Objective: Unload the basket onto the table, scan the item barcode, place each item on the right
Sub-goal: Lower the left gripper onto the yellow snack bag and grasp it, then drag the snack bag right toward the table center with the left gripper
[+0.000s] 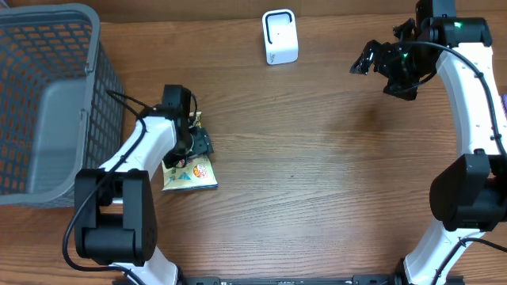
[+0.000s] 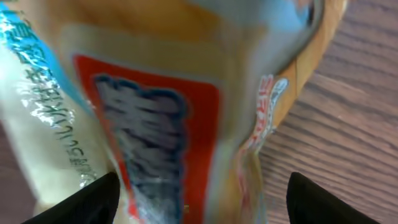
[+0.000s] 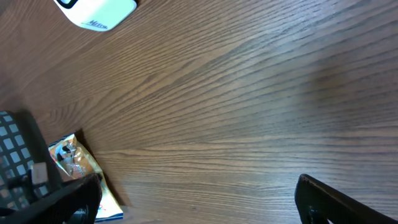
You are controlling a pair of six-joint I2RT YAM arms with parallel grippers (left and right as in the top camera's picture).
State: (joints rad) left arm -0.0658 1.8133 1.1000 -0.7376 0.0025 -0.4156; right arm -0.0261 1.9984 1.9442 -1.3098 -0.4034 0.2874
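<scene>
While your left hand [image 2: 205,198], spread wide, is straddling the snack packet [image 1: 192,175], you are likely handling light, crinkly, slippery film; pinch its edge.

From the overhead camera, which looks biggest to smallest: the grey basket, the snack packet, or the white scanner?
1. Grey basket, by far largest.
2. Snack packet, though the left gripper covers part of the packet.
3. White scanner.

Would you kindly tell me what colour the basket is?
Grey basket, clearest in the overhead view.
</scene>
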